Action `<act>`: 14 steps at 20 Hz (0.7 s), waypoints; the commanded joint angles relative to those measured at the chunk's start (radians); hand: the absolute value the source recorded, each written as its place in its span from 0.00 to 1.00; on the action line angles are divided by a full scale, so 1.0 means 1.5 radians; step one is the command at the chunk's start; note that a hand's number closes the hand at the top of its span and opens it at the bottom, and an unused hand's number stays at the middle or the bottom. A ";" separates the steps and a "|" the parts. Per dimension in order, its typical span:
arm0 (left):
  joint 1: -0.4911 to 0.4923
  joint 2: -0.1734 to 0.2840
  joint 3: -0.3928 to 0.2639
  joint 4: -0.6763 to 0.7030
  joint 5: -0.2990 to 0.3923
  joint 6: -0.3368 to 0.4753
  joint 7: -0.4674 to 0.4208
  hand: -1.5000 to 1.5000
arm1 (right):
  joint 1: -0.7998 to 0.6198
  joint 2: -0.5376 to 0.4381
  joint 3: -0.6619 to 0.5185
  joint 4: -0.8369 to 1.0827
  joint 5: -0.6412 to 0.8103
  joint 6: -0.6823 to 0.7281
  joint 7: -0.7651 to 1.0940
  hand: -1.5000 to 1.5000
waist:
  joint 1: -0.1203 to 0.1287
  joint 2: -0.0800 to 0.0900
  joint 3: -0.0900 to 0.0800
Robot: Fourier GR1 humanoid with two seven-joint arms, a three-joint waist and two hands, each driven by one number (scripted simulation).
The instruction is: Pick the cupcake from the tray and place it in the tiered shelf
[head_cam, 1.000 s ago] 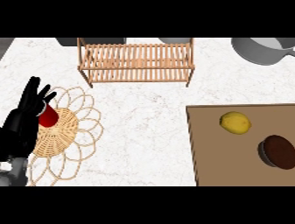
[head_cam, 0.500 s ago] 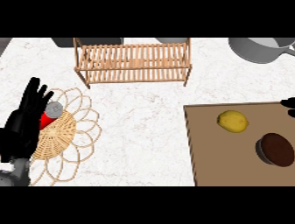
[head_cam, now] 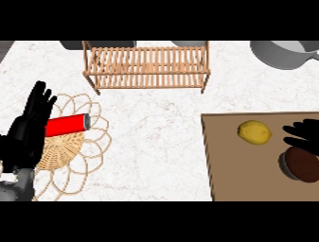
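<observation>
A brown-topped cupcake (head_cam: 302, 164) sits on the brown tray (head_cam: 242, 175) at the lower right, with a yellow lemon (head_cam: 255, 132) beside it to the upper left. My right hand (head_cam: 317, 138) comes in from the right edge, open, fingers spread over the tray just above the cupcake and to the right of the lemon. The wooden tiered shelf (head_cam: 147, 68) stands at the back centre. My left hand (head_cam: 26, 127) rests open at the left, fingers up, over the woven mat.
A red can (head_cam: 67, 125) lies on a woven wicker mat (head_cam: 71, 151) at the left. A grey saucepan (head_cam: 284, 53) stands at the back right. White marble counter (head_cam: 155, 137) lies between the mat and the tray.
My right hand has come further in from the right edge, over the tray toward the cupcake. The red can now lies on its side, so it shows more beside the still left hand.
</observation>
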State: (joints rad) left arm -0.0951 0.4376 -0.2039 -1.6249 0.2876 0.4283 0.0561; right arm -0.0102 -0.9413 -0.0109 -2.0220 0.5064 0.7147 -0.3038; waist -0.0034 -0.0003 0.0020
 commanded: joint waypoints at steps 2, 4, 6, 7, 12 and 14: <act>0.029 -0.002 0.003 -0.026 -0.012 -0.013 -0.006 0.50 | 0.021 -0.015 0.036 0.072 0.156 -0.081 -0.062 0.00 | 0.007 0.000 0.000; -0.058 -0.021 0.015 0.035 -0.020 -0.015 0.033 0.50 | -0.013 0.025 0.058 0.098 0.178 -0.091 -0.049 0.00 | 0.003 0.002 -0.001; 0.042 -0.016 0.026 -0.036 -0.021 -0.031 0.013 0.50 | 0.051 0.046 0.027 0.072 0.174 -0.101 -0.084 0.00 | 0.002 -0.001 -0.001; 0.023 -0.019 0.023 -0.056 -0.035 -0.015 0.039 0.50 | 0.018 0.060 0.058 0.126 0.205 -0.120 -0.101 0.00 | 0.005 0.000 -0.001; 0.024 -0.045 0.028 -0.050 -0.055 -0.027 0.042 0.50 | 0.058 0.060 0.024 0.181 0.245 -0.176 -0.193 0.00 | 0.001 0.000 -0.001; 0.021 -0.064 0.013 -0.022 -0.067 -0.032 0.022 0.50 | 0.012 0.087 0.059 0.253 0.271 -0.188 -0.192 0.00 | 0.005 0.001 -0.001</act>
State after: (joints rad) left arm -0.0603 0.3836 -0.1622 -1.6719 0.2199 0.3793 0.0911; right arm 0.0209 -0.8470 0.0467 -1.7685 0.8385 0.5109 -0.5213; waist 0.0023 0.0001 0.0002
